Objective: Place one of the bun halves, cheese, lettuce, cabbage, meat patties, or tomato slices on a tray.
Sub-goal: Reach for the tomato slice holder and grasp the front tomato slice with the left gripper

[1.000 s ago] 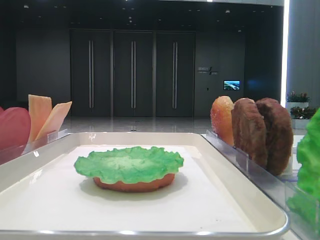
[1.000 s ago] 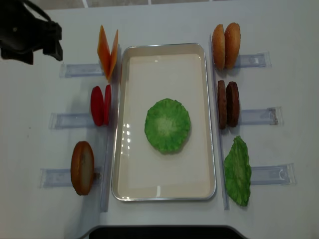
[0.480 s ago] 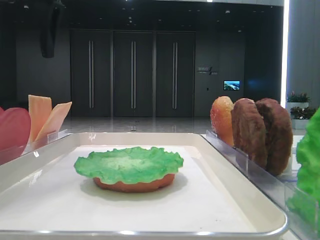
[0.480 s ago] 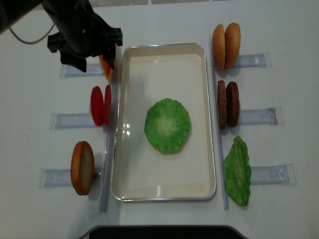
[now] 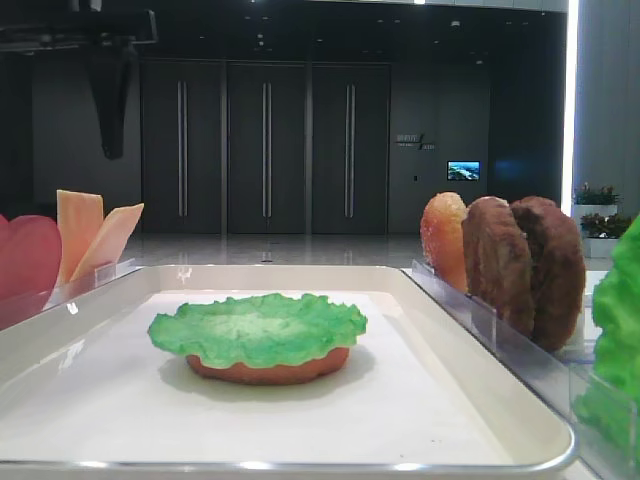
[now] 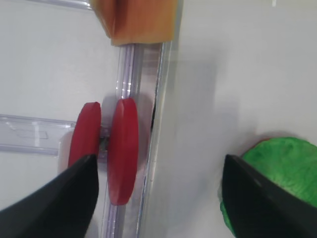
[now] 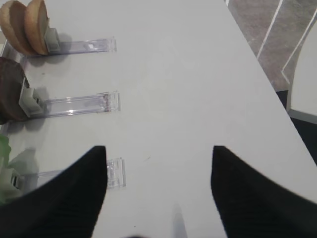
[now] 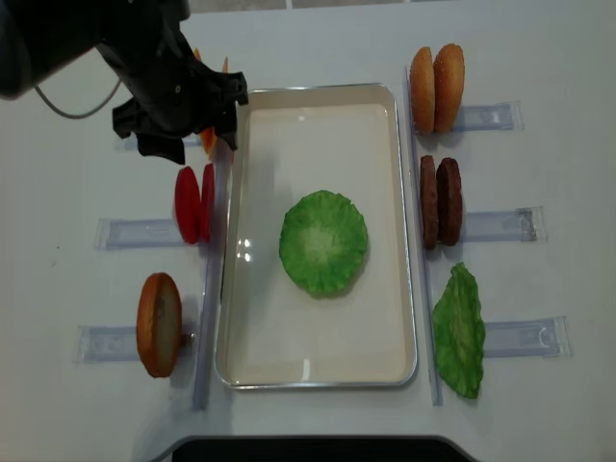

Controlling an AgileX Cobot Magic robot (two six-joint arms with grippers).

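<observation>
The white tabletop (image 8: 58,404) fills the overhead view, and the white tray (image 8: 318,373) lies down its middle. On the tray, at centre, a lettuce (image 8: 323,242) leaf lies flat over a bun half; the low front view shows the orange-brown bun edge (image 5: 268,372) under the green ruffle. So at least two pieces already sit on the tray, and the stack looks only begun.

At the upper left of the overhead view the left arm reaches in, its left claw (image 8: 183,140) hanging over the rack area just left of the tray's upper left corner. In the left wrist view its two dark fingers (image 6: 74,198) stand wide apart with nothing between them: released and empty. Between and beyond them stand the tomato slices (image 6: 122,148), two red discs on edge in a clear rack (image 6: 29,135), with the cheese (image 6: 141,20) at the top of that frame. My judgement is that a tomato slice is the next pick, though the cheese is just as near.

The right claw (image 7: 158,198) shows in its own wrist view at the bottom of the frame, fingers spread over bare tabletop, holding nothing.

Untouched in racks: meat patties (image 8: 440,201) and two bun halves (image 8: 436,89) right of the tray, spare lettuce (image 8: 459,332) lower right, one bun half (image 8: 159,324) lower left.
</observation>
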